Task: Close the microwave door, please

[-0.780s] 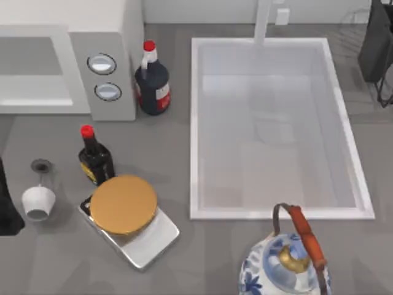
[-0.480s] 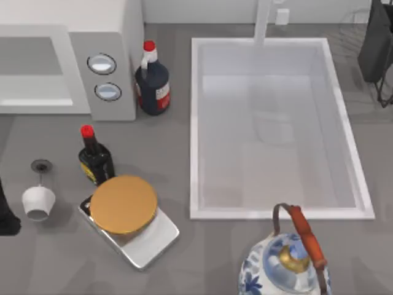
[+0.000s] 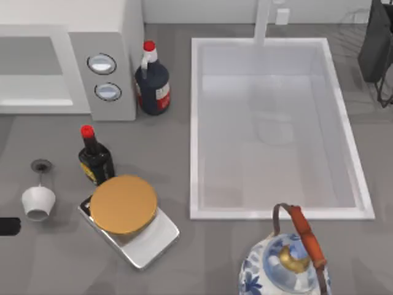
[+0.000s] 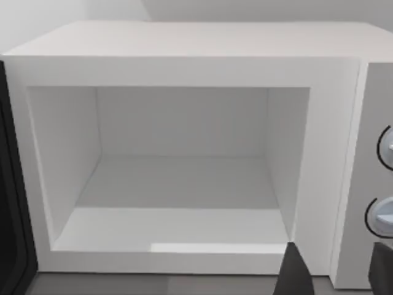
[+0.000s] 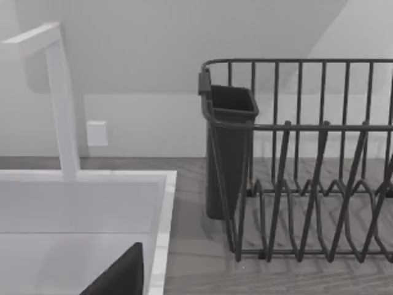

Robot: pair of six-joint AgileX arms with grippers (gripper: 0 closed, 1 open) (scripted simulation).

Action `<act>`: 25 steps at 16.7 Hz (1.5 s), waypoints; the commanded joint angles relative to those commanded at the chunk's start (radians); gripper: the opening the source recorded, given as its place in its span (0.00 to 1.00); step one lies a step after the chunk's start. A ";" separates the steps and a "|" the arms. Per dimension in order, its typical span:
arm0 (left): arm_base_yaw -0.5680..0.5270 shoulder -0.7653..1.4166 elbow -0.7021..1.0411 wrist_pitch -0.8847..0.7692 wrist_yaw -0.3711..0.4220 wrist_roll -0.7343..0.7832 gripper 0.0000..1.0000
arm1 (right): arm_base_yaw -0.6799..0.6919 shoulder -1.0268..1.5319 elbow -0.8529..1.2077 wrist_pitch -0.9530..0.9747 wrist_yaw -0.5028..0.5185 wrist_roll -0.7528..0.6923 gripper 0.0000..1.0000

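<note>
The microwave [image 3: 67, 67] sits at the table's far left corner with its cavity open to the front. In the left wrist view a dark strip runs along the cavity's left side, prob. the microwave door [image 4: 11, 184] swung wide and seen edge-on, though I can't tell for sure.

The left gripper [image 4: 336, 261] hangs in front of the microwave's lower front, well to the left of the two dials [image 3: 102, 63]. Its two fingers stand apart with nothing between them. The right gripper [image 5: 116, 279] is parked by the sink [image 5: 161, 203] corner, facing the dish rack [image 5: 307, 184]; whether it's open or closed can't be told.

Handling, as a guess: the door is a stiff flat panel on a hinge, light to swing, so no grip is needed. A push on its outer face does it, pref. near the free edge away from the hinge for best leverage w/ least force. The face is prob. smooth, so a finger may slide along it. Press square to the panel and follow its arc. The body looks heavy enough not to shift, but a hard shove at the end could jolt it. The bottle [image 3: 152, 83] stands just beside its right wall.
</note>
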 joint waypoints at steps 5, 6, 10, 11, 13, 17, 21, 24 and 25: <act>0.000 0.000 0.000 0.000 0.000 0.000 0.00 | 0.000 0.000 0.000 0.000 0.000 0.000 1.00; 0.000 0.000 0.000 0.000 0.000 0.000 0.00 | 0.000 0.000 0.000 0.000 0.000 0.000 1.00; 0.000 0.000 0.000 0.000 0.000 0.000 0.00 | 0.000 0.000 0.000 0.000 0.000 0.000 1.00; 0.003 0.004 0.001 0.003 0.003 0.000 0.00 | 0.000 0.000 0.000 0.000 0.000 0.000 1.00; 0.029 0.043 0.013 0.039 0.029 0.001 0.00 | 0.000 0.000 0.000 0.000 0.000 0.000 1.00; 0.098 0.180 0.045 0.133 0.098 0.003 0.00 | 0.000 0.000 0.000 0.000 0.000 0.000 1.00; 0.113 0.206 0.052 0.153 0.114 0.003 0.00 | 0.000 0.000 0.000 0.000 0.000 0.000 1.00; 0.093 0.190 0.044 0.142 0.094 0.003 0.00 | 0.000 0.000 0.000 0.000 0.000 0.000 1.00; 0.069 0.171 0.040 0.128 0.070 0.003 0.00 | 0.000 0.000 0.000 0.000 0.000 0.000 1.00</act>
